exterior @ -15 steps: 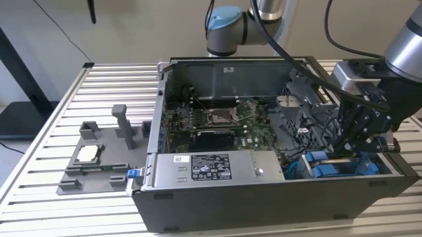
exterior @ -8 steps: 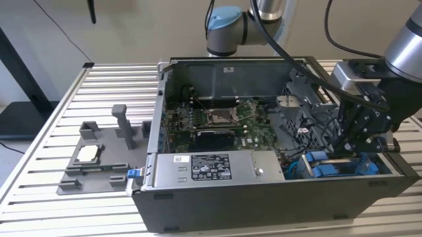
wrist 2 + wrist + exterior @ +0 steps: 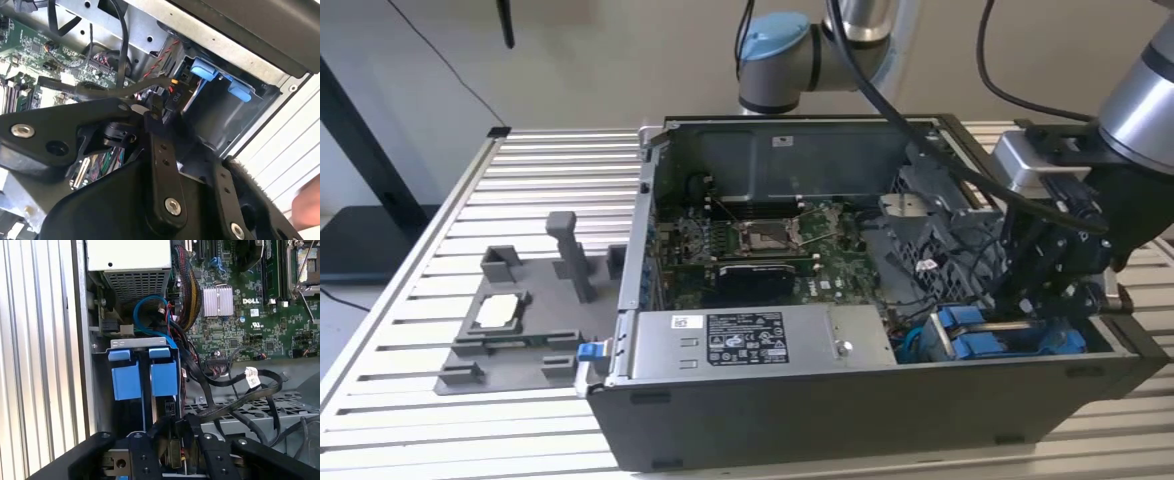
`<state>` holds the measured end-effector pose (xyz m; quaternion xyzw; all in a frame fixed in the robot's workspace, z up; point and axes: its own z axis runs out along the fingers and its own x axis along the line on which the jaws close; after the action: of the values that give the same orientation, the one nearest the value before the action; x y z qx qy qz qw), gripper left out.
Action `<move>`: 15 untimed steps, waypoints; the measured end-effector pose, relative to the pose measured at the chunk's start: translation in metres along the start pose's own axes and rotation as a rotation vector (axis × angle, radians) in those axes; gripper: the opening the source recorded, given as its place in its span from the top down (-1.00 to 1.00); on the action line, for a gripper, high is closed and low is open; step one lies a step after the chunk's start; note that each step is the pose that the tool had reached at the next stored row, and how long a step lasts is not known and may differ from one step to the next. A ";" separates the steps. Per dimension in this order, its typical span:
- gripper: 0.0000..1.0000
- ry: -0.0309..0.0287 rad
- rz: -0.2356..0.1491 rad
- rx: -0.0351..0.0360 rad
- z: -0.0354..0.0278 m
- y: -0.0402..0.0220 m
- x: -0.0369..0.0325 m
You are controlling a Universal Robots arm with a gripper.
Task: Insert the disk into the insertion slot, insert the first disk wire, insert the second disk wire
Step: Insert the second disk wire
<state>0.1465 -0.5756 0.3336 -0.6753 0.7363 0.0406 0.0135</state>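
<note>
End effector [image 3: 159,116] fingers pinched a black wire connector [image 3: 172,100] inside the computer case [image 3: 854,420], pointed toward the insertion slot [image 3: 144,405] just beyond its tips. Blue clips [image 3: 126,381] flanked the slot, whose long axis ran away from the end effector. Whether the disk sat within could not be told. Farther off lay the motherboard [image 3: 240,315].

The gripper [image 3: 1041,290] hides most of the slot [image 3: 1007,335]; a blurred hand [image 3: 306,202], at four o'clock, is cut off.
</note>
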 end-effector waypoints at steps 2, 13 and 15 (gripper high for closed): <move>0.40 -0.0008 0.000 -0.0001 -0.0016 0.0001 -0.0002; 0.40 -0.0030 0.000 -0.0003 -0.0346 0.0014 -0.0026; 0.40 -0.0032 -0.001 -0.0003 -0.0427 0.0020 -0.0032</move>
<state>0.1463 -0.5756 0.3765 -0.6754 0.7361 0.0418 0.0146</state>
